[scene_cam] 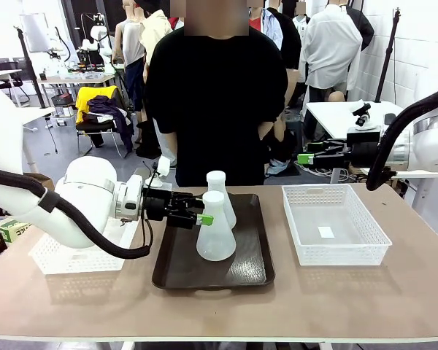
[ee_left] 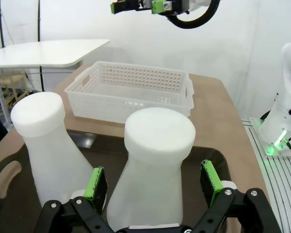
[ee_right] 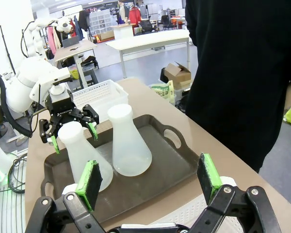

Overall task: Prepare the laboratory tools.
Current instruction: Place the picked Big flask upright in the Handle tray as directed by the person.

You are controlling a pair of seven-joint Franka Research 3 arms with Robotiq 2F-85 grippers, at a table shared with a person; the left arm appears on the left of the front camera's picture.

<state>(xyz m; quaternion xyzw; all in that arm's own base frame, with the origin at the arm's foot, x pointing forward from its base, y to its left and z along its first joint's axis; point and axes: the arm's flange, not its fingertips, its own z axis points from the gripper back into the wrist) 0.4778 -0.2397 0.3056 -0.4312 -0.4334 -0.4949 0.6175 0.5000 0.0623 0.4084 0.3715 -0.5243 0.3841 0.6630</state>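
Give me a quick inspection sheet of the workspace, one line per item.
Surface: tan table, bare at the near edge.
Job's things: two frosted conical flasks upright on the dark brown tray, near flask, far flask.
Clutter: white lattice basket right of the tray, another basket left.
Grippers: left pincer open, pads either side of the near flask's neck; right pincer open, raised, holding nothing.
Cables: black hose along left arm.
Surroundings: person at far side.

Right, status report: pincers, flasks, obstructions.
Left pincer open, astride the near flask neck, not gripping. Right pincer open, raised clear. Both flasks upright on brown tray, far flask close behind. Nothing obstructing.
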